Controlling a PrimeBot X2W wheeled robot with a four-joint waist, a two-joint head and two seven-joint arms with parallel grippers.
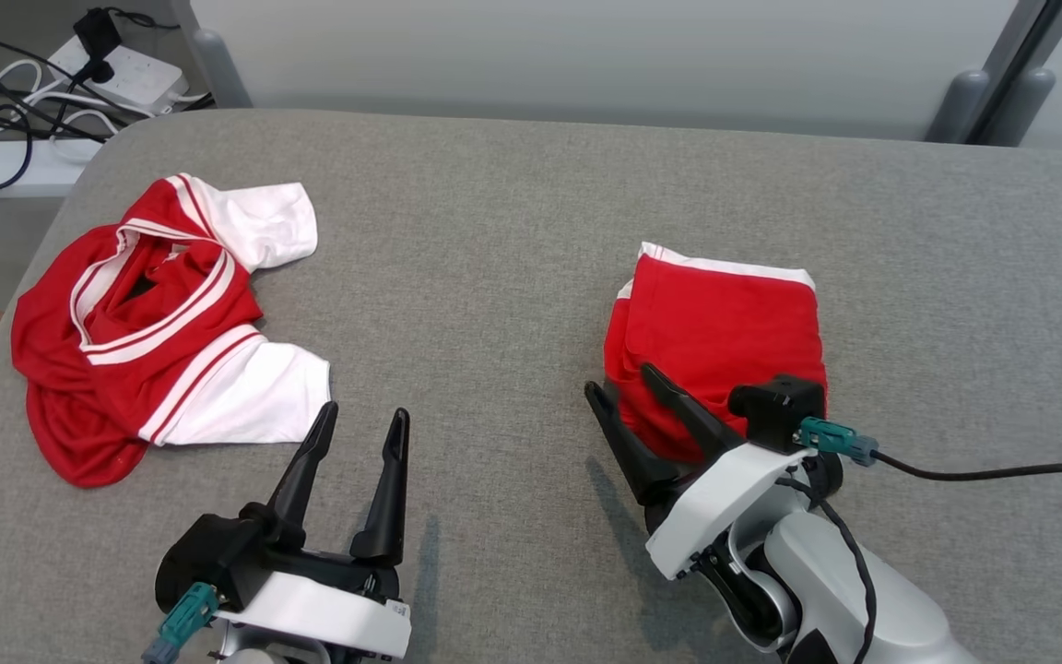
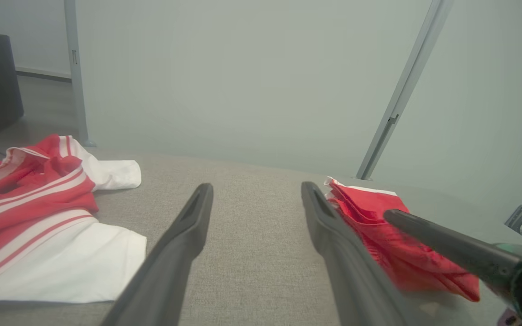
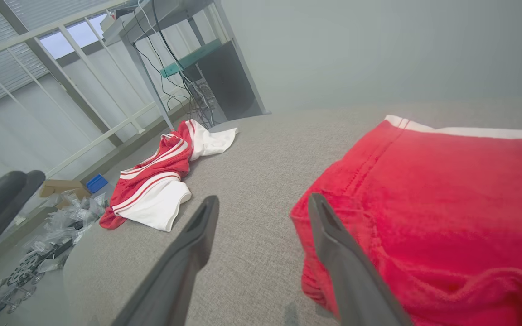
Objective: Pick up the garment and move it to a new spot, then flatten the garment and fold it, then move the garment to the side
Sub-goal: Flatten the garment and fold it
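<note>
A folded red garment point(image 1: 725, 332) with a white band along its far edge lies right of the table's middle. My right gripper point(image 1: 621, 380) stands open at its near-left corner. One finger lies over the red cloth and the other over bare table, seen close in the right wrist view point(image 3: 263, 200) beside the garment point(image 3: 447, 194). A crumpled red and white striped shirt point(image 1: 153, 323) lies at the left. My left gripper point(image 1: 363, 415) is open and holds nothing, just right of the shirt's white sleeve. The left wrist view has that gripper point(image 2: 256, 188) between the shirt point(image 2: 30, 213) and the folded garment point(image 2: 379, 226).
The grey padded table point(image 1: 513, 277) has a rounded far-left corner. Power strips and cables point(image 1: 116, 69) lie on the floor beyond it. Boxes and clutter point(image 3: 61, 217) sit on the floor off the left side. A black cable point(image 1: 1001, 470) runs from my right wrist.
</note>
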